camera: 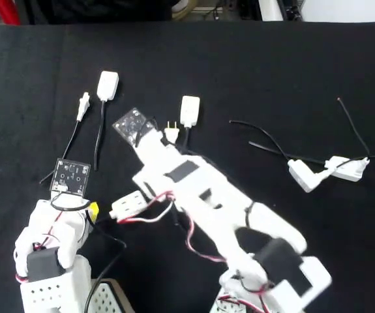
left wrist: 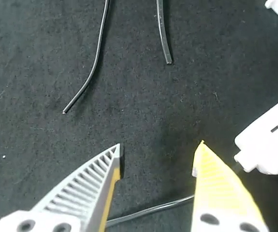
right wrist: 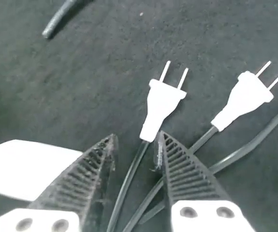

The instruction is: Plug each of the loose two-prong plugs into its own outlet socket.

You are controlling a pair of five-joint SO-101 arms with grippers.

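The right pincer (right wrist: 136, 139) is hanging spread astride the cord (right wrist: 130, 176) of a white plug (right wrist: 162, 104); the left pincer (left wrist: 159, 147) is hovering spread over the bench (left wrist: 42, 58) beside an outlet socket (left wrist: 269, 145).

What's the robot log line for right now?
left tool: open, beside outlet socket | right tool: open, astride cord end of white plug | white plug: loose, not plugged in

Matt black cloth table (camera: 272, 65), smooth white plastic plug (right wrist: 160, 104), shiny metal prongs (right wrist: 166, 70)
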